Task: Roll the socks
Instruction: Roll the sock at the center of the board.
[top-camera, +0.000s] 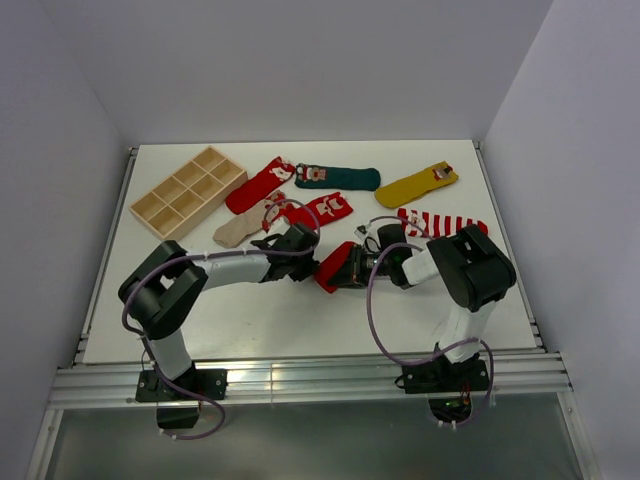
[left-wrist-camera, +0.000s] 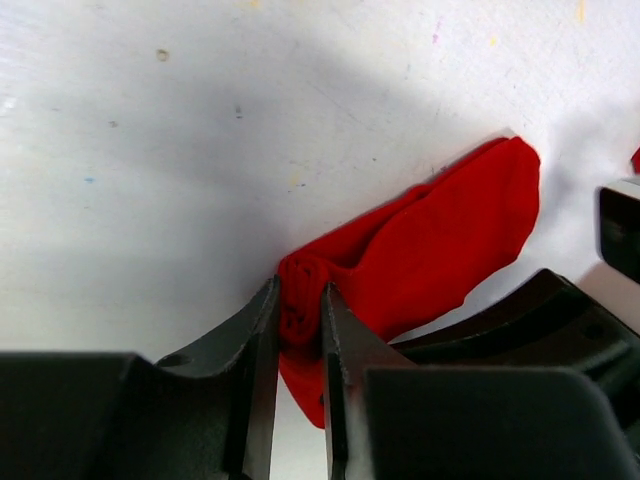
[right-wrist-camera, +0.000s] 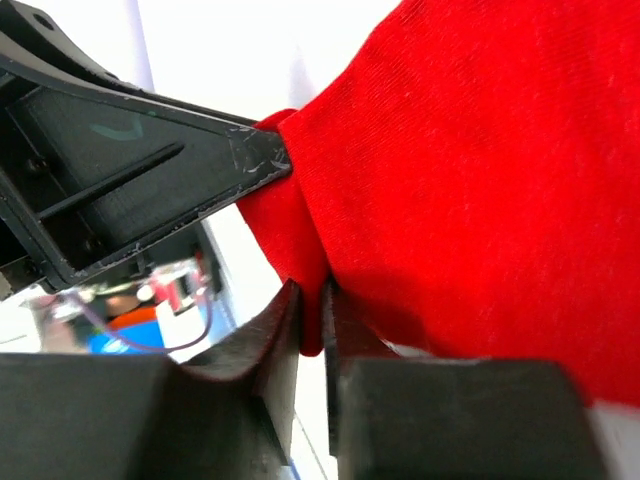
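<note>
A plain red sock (top-camera: 330, 271) lies mid-table between both grippers. My left gripper (top-camera: 303, 262) is shut on its rolled end (left-wrist-camera: 300, 300); the rest of the sock (left-wrist-camera: 450, 240) stretches away up and right. My right gripper (top-camera: 352, 268) is shut on a fold of the same red sock (right-wrist-camera: 470, 200), pinched between its fingers (right-wrist-camera: 285, 320). The other socks lie behind: a red one (top-camera: 258, 186), a dark green one (top-camera: 338, 177), a mustard yellow one (top-camera: 417, 184), a red patched one (top-camera: 318, 208), a beige one (top-camera: 240, 228) and a red-and-white striped one (top-camera: 442, 222).
A wooden tray (top-camera: 187, 192) with several compartments stands at the back left. The table's white surface (top-camera: 280, 320) runs to the near edge in front of the arms. Purple cables loop from both arms.
</note>
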